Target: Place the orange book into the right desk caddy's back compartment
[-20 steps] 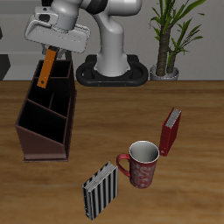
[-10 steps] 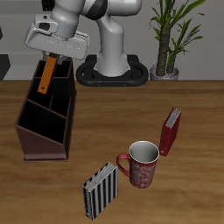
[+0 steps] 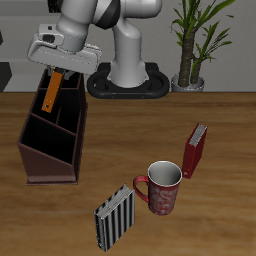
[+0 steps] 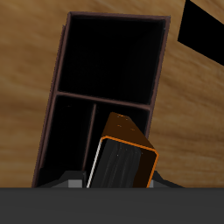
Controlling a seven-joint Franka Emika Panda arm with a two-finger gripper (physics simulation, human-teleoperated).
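Observation:
My gripper (image 3: 58,64) is shut on the orange book (image 3: 53,90), which hangs tilted above the back of the right desk caddy (image 3: 52,140), a dark brown box with sloped sides and inner dividers. The book's lower end sits just over the caddy's back compartment (image 3: 60,105). In the wrist view the orange book (image 4: 125,161) is close to the camera, with the caddy (image 4: 66,61) open below it and the wide front compartment (image 4: 114,54) beyond the divider.
A red book (image 3: 195,150) stands upright, a red patterned mug (image 3: 160,186) sits nearer the table's front edge, and a black-and-white striped book (image 3: 115,217) stands beside it. The robot base (image 3: 128,78) and a potted plant (image 3: 190,45) are at the back.
The gripper with the orange book has shifted slightly sideways over the caddy's back and the book has come down lower.

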